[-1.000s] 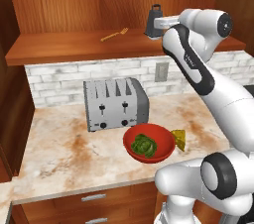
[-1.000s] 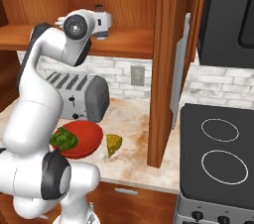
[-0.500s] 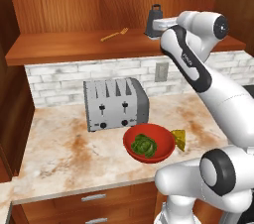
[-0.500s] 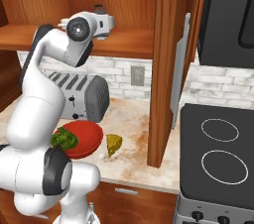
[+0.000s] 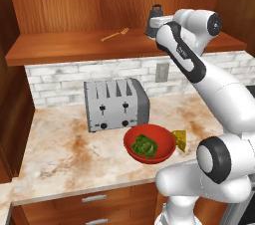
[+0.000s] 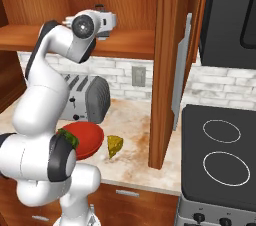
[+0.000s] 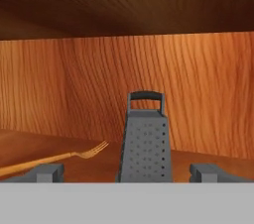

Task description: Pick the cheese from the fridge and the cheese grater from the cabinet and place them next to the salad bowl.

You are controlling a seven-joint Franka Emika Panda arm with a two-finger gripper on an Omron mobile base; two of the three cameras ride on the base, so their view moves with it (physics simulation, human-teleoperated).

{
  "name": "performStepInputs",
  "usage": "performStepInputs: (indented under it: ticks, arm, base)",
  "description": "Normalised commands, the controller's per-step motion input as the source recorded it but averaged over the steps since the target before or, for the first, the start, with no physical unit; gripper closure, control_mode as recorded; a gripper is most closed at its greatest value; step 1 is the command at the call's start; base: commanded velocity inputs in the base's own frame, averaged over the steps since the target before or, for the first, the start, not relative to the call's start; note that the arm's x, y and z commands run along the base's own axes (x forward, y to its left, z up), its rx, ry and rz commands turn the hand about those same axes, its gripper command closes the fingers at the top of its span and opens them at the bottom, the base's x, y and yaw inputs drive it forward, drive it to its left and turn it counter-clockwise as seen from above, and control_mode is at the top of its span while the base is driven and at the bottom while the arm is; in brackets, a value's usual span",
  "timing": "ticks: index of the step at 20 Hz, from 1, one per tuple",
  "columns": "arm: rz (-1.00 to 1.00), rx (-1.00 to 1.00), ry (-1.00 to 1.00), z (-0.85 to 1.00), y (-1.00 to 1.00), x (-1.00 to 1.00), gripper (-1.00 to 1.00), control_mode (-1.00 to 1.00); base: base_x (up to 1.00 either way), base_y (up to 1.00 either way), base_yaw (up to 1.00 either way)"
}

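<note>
The dark grey cheese grater stands upright on the cabinet shelf, straight ahead of my gripper. The gripper is open, with one fingertip on each side of the grater and nothing held. From the left base the grater shows just past the gripper. The yellow cheese wedge lies on the counter, just to the right of the red salad bowl with lettuce in it. From the right base I see the gripper, the cheese and the bowl. The fridge is out of view.
A golden fork lies on the shelf left of the grater. A silver toaster stands behind the bowl. A wooden cabinet side panel rises right of the arm, and a black stove lies beyond it.
The hand has edged a little closer to the grater over the shelf. Its jaws stayed open. Cheese, bowl and grater have not moved.
</note>
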Motion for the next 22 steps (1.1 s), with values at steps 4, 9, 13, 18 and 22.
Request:
performStepInputs:
  ticks: [4, 9, 13, 18, 22]
  arm:
    - [0.00, 0.00, 0.00, 0.00, 0.00, 0.22, -1.00, -1.00]
    - [0.00, 0.00, 0.00, 0.00, 0.00, 0.19, -1.00, -1.00]
    - [0.00, 0.00, 0.00, 0.00, 0.00, 0.18, -1.00, -1.00]
    - [0.00, 0.00, 0.00, 0.00, 0.00, 0.14, -1.00, -1.00]
    - [0.00, 0.00, 0.00, -0.02, 0.00, 0.18, -1.00, -1.00]
  base:
    - [0.00, 0.00, 0.00]
    - [0.00, 0.00, 0.00]
    - [0.00, 0.00, 0.00]
    - [0.00, 0.00, 0.00]
    - [0.00, 0.00, 0.00]
